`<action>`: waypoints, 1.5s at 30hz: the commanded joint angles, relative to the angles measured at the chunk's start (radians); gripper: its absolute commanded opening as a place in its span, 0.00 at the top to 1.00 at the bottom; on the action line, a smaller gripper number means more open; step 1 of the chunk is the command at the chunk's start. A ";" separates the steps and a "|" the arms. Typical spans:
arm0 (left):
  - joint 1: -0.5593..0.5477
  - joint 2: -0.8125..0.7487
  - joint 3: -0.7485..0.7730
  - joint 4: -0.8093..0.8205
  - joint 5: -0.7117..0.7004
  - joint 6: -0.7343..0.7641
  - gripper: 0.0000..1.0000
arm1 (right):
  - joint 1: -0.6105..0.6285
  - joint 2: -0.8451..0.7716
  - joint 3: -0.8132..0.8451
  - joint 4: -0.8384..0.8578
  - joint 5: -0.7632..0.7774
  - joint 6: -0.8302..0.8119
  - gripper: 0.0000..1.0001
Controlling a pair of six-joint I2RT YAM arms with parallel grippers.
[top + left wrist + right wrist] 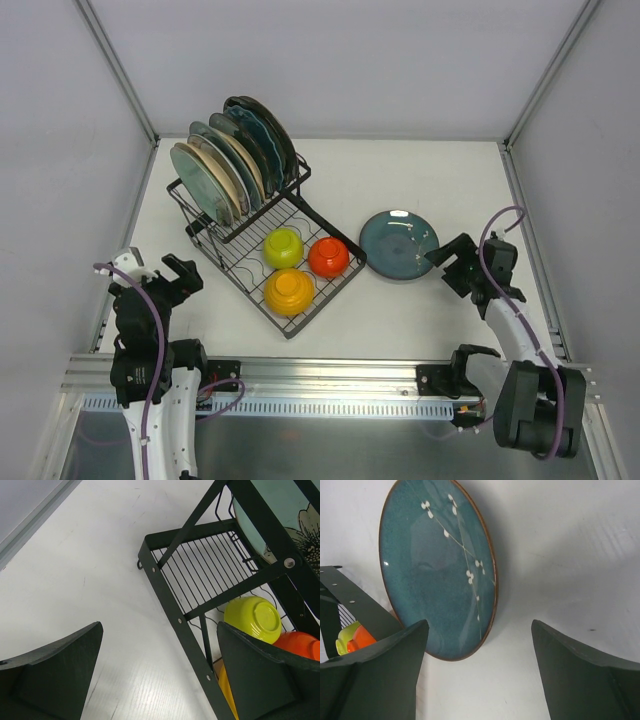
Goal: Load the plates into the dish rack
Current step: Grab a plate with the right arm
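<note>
A dark teal plate (398, 244) (437, 572) with a white sprig pattern lies flat on the table, right of the dish rack (240, 235) (175, 615). Several plates (232, 160) stand on edge in the rack's raised slotted section. My right gripper (444, 262) (480, 672) hangs open just right of the teal plate's rim, one finger over the rim, nothing held. Near the rack's near-left corner my left gripper (183, 277) (160, 675) stands open over bare table, empty.
A yellow bowl (283, 247) (252, 618), an orange-red bowl (328, 257) (300, 644) and a yellow-orange bowl (289, 291) sit upside down in the rack's lower basket. Grey walls and aluminium rails (300, 372) border the table.
</note>
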 commanded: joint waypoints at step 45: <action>-0.016 -0.034 -0.014 0.053 0.047 0.029 0.01 | 0.031 0.043 0.164 0.076 0.035 0.020 0.99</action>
